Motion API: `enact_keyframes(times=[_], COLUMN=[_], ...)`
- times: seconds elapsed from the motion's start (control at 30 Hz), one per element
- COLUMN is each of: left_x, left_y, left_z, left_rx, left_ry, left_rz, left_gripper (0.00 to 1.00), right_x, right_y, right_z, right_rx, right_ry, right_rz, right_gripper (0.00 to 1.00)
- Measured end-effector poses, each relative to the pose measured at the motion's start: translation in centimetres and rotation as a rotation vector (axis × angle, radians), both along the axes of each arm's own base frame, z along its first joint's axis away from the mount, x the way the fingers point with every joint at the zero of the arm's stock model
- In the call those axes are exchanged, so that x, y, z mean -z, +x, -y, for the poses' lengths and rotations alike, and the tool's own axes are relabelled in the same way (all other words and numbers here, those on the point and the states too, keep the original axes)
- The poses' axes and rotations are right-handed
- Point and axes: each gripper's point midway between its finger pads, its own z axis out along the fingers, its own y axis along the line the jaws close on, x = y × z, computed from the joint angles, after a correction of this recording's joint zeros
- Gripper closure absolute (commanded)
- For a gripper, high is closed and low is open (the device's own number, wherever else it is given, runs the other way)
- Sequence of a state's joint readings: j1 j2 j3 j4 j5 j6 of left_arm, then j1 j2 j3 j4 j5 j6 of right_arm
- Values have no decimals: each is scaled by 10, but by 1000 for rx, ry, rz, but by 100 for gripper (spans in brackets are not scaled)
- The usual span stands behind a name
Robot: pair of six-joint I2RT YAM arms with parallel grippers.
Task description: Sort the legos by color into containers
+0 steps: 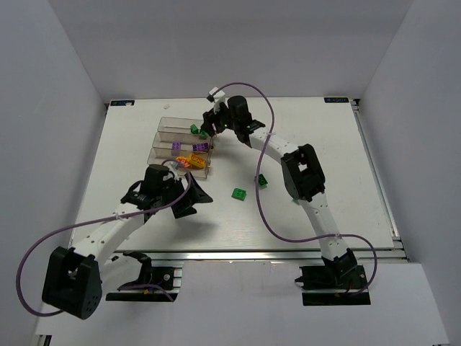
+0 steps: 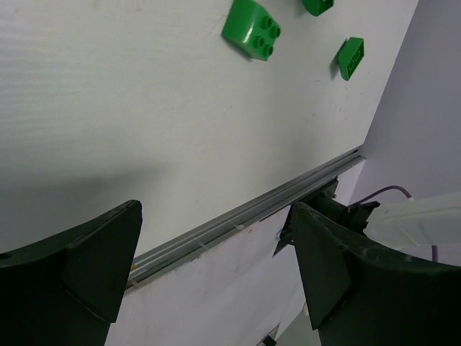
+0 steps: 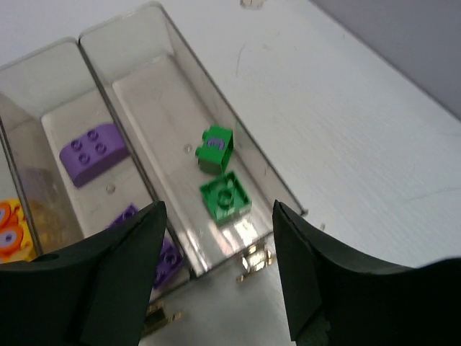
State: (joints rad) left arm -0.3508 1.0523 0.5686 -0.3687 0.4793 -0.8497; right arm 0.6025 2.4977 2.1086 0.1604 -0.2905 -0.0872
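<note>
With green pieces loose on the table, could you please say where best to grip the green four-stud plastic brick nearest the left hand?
Take the green four-stud plastic brick from above, probably across its two flat side walls: it sits studs-up on the white table, and its curved end would likely slip.

White table (image 1: 346,158), matte, evenly lit, soft shadows. Plain pale grey-lavender walls (image 1: 43,108) close in the table's left, back and right sides. Aluminium rail (image 1: 245,254) runs along the table's near edge.
</note>
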Motion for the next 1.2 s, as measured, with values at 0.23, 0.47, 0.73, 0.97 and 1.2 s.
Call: enact_keyframes(times=[0.23, 0.47, 0.73, 0.97, 1.2], left_x=[-5, 8, 39, 49, 53], left_y=[31, 64, 85, 94, 81], left_z=[42, 97, 123, 131, 126], left_rx=[113, 231, 332, 120, -184], left_ry=[69, 274, 564, 617, 587], left_rz=[0, 31, 46, -209, -388], left_gripper=[42, 17, 11, 11, 11], right_x=[-16, -92, -54, -51, -66], right_y=[-45, -74, -148, -202, -210], right_z=[57, 178, 261, 276, 289], right_rx=[-22, -62, -146, -154, -124], right_ry=[-25, 45, 6, 7, 29], right_rz=[-115, -187, -401, -449, -392], right_gripper=[80, 14, 13, 14, 14])
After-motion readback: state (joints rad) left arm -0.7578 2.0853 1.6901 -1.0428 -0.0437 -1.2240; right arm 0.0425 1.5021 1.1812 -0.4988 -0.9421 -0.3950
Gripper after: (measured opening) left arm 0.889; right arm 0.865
